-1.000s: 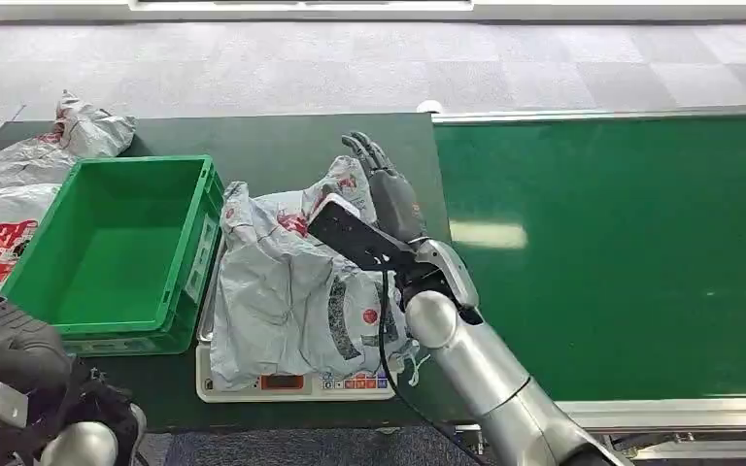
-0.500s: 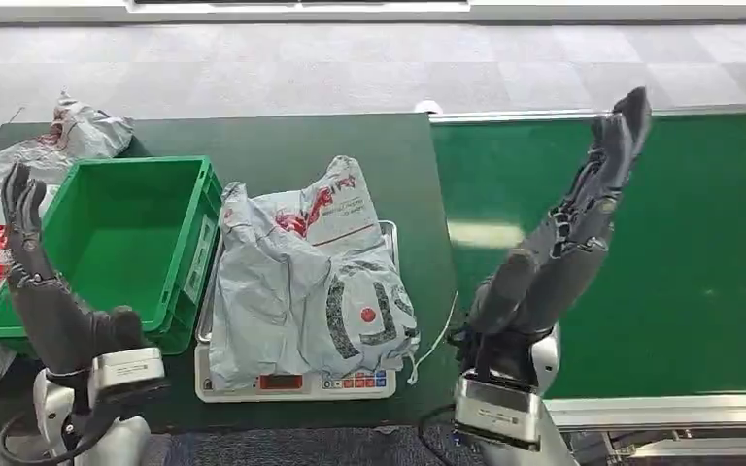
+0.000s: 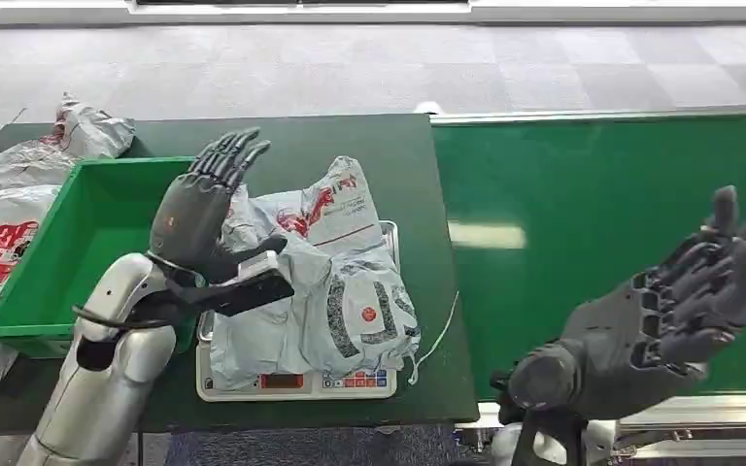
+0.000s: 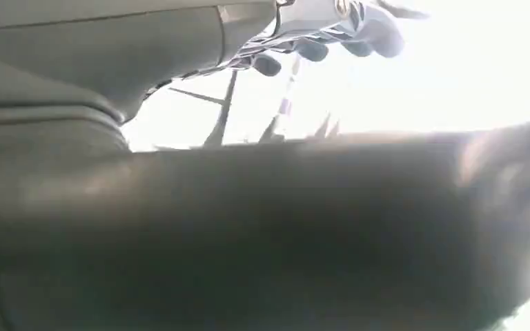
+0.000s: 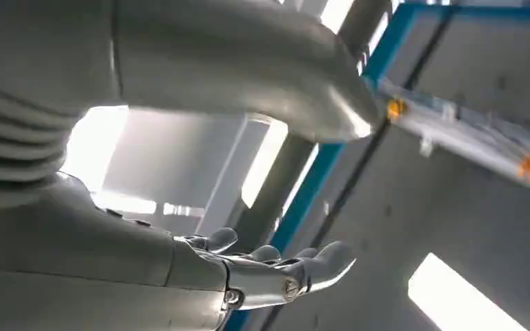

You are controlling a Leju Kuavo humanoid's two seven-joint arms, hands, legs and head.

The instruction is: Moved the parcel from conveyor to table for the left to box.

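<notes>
A crumpled grey parcel [image 3: 325, 282] with red and black print lies on a white scale [image 3: 296, 385] on the dark table, between the green box [image 3: 87, 254] and the conveyor [image 3: 602, 214]. My left hand [image 3: 199, 209] is raised over the parcel's left edge and the box's right wall, fingers spread, holding nothing. Close to the camera over the conveyor's near edge, my right hand [image 3: 680, 311] is lifted palm up with fingers apart and empty. In the right wrist view that hand [image 5: 262, 265] points up at the ceiling.
Two more grey parcels [image 3: 29, 160] lie on the table left of and behind the green box, which is empty inside. The conveyor belt carries nothing. A thin white cord [image 3: 439, 335] trails from the parcel on the scale.
My left hand has swung up and right from beside the box to above the parcel's left edge. My right hand has dropped from upright to palm-up, nearer the camera. The parcel has not moved.
</notes>
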